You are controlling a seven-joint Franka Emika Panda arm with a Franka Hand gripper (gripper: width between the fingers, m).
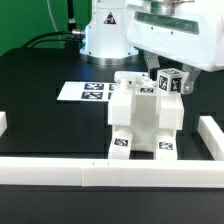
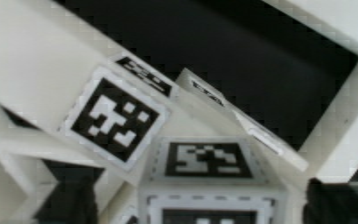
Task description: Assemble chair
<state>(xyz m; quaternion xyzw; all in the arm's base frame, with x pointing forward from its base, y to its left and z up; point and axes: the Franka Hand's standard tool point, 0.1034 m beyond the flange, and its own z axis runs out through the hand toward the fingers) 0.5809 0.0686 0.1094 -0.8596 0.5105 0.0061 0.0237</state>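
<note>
The chair (image 1: 143, 122) stands in the middle of the black table as a partly joined block of chunky white pieces, with marker tags low on its front. My gripper (image 1: 172, 84) is at its top on the exterior view's right. The dark fingers (image 2: 69, 196) stand wide apart on either side of a tagged square post (image 1: 171, 83), with a gap showing on both sides. In the wrist view the post's tagged faces (image 2: 204, 160) fill the middle between the fingers, and a larger tagged chair face (image 2: 114, 115) lies beside it.
The marker board (image 1: 85, 91) lies flat behind the chair at the exterior view's left. Low white border rails run along the front (image 1: 110, 173) and the exterior view's right (image 1: 210, 135). The robot's base (image 1: 105, 35) stands at the back.
</note>
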